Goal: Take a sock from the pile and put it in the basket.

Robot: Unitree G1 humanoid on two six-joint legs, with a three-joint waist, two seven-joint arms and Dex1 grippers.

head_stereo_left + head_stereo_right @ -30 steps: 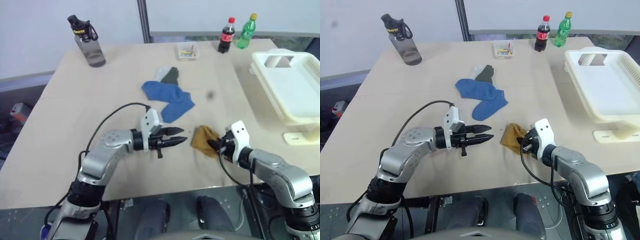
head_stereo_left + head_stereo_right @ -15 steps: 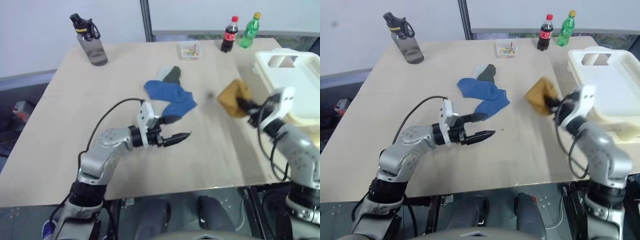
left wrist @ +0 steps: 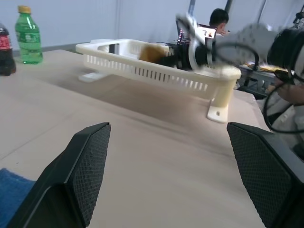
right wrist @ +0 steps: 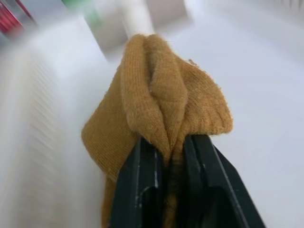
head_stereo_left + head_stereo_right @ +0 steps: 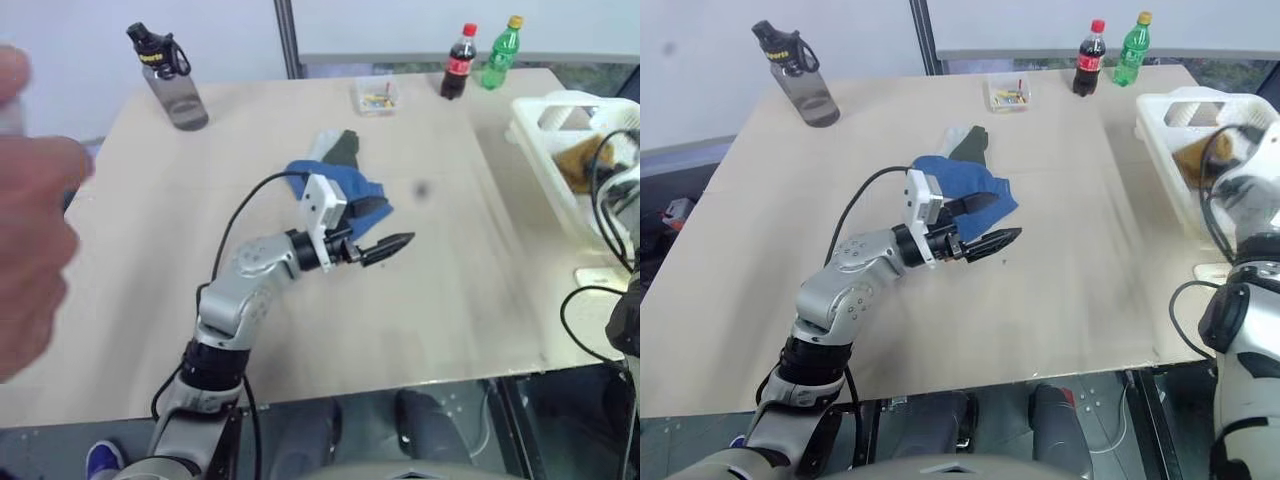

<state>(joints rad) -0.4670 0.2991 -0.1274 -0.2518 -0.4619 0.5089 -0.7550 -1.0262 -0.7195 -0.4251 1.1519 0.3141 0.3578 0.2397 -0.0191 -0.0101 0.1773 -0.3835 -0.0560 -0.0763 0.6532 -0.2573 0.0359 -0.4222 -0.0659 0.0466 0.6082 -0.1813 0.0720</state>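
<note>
Mustard-yellow knit fills the right wrist view: the sock [image 4: 156, 109] is pinched between the two black fingers [image 4: 142, 190] of the right hand [image 4: 164, 156], its bunched toe end standing up past the fingertips and the white plastic floor of the basket [image 4: 266, 95] lying behind it. From the head views that hand is over the basket [image 5: 1160, 130] at the right edge of the surface [image 5: 450, 290], with the yellow sock [image 5: 580, 160] showing just inside the near wall. So the sock is clamped in the hand and held within the basket, not lying loose.

Nearer the robot's middle, the left hand [image 5: 385, 248] hangs over bare surface with nothing in it; its wrist view shows the two padded fingers [image 3: 90, 161] spread wide apart. Just behind it, close to the wrist, lies the pile [image 5: 345, 180]: blue socks in front, a dark green and a pale grey one at the back.

Farther off stand a small clear tub [image 5: 375, 97], a cola bottle [image 5: 458, 62] and a green bottle [image 5: 500, 52]; a grey water bottle [image 5: 165, 78] is at the far left. A person's blurred hand [image 5: 35, 220] intrudes at the left edge
</note>
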